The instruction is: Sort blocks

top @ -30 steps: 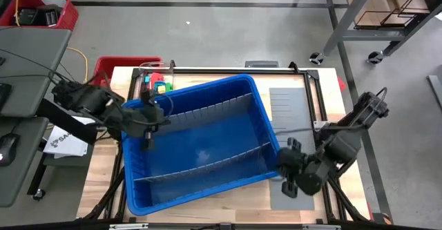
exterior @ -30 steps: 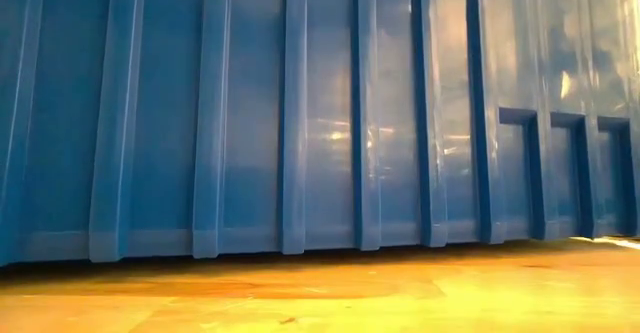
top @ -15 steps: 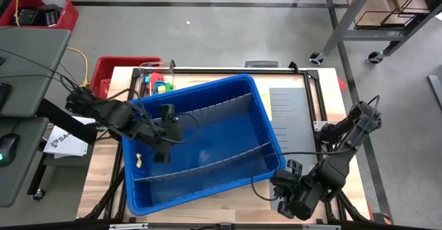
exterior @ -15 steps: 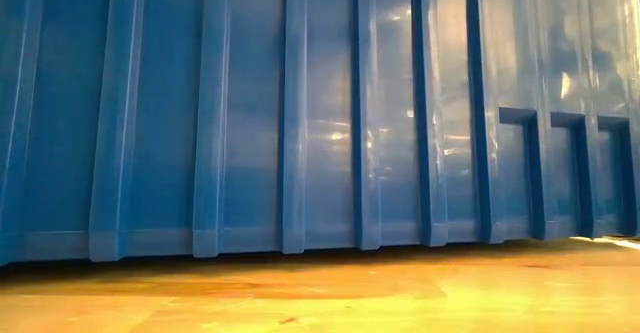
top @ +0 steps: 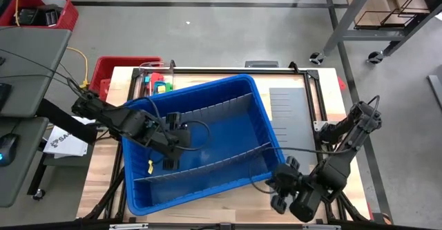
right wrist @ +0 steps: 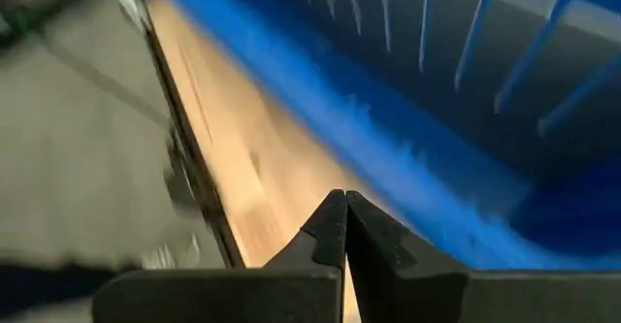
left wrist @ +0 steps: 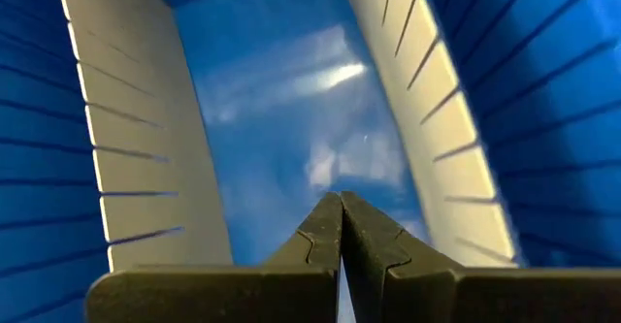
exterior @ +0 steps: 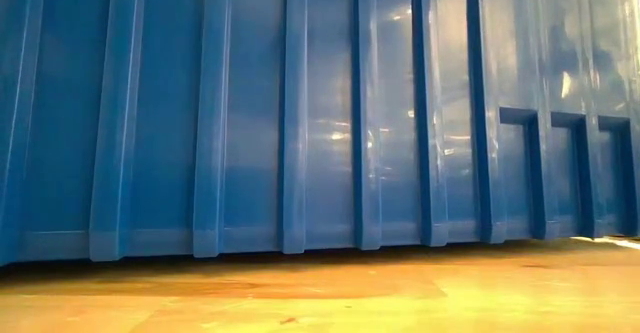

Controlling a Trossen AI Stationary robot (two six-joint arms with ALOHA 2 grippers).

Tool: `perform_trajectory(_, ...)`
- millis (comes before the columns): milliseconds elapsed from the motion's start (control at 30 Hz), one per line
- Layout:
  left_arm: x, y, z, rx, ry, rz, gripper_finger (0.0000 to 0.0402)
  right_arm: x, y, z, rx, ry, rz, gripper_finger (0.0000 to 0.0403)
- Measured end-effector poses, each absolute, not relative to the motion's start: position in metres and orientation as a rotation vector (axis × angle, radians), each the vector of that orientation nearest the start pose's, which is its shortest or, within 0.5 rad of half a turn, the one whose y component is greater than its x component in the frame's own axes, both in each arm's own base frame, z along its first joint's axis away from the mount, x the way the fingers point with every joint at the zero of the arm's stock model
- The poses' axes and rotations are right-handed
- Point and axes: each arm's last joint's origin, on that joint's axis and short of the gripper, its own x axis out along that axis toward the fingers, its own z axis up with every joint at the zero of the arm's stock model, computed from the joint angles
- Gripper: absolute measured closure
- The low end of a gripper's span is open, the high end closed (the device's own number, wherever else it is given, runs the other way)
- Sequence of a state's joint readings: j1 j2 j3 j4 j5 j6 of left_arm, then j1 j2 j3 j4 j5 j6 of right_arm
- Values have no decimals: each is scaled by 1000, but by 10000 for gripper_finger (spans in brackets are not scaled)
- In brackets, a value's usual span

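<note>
- Here, the left end effector (top: 168, 162) hangs clenched and empty inside the blue bin (top: 257, 106), mid-frame left, over the middle lane between two grey dividers (top: 207, 110).
- A yellow cable tag hangs just beside it; blocks (top: 160, 86) sit outside the bin, upper left.
- The right end effector (top: 279, 204), clenched and empty, waits lower right above the tabletop (top: 349, 181).
- The blocks look light, rigid and smooth: pinch across two flat faces.

The bin (top: 207, 144) sits on the tabletop (top: 314, 85); the left claw (top: 169, 162) reaches into its middle lane, a yellow cable tag beside it; blocks (top: 160, 86) lie behind.
</note>
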State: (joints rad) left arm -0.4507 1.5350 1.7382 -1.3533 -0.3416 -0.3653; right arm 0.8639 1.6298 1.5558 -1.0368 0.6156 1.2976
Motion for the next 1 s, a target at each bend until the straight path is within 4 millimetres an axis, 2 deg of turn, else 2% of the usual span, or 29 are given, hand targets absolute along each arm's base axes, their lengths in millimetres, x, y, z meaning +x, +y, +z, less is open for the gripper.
perform_trajectory(100, 252, -111, 396, 92, 992, 93, 401, 225, 233, 342, 473, 651, -284, 403)
perform_trajectory(200, 249, -108, 402, 84, 942, 110, 401, 224, 225, 351, 465, 633, -273, 403)
perform_trajectory(467, 246, -99, 408, 104, 904, 139, 401, 228, 189, 339, 508, 847, -470, 403)
perform_trajectory(667, 248, -95, 409, 98, 905, 154, 401, 223, 178, 334, 472, 1023, -512, 403)
perform_trajectory(833, 249, -91, 409, 113, 908, 157, 401, 198, 181, 341, 467, 1180, -444, 403)
perform_trajectory(1000, 251, -86, 409, 123, 911, 165, 401, 160, 202, 341, 456, 1385, -367, 403)
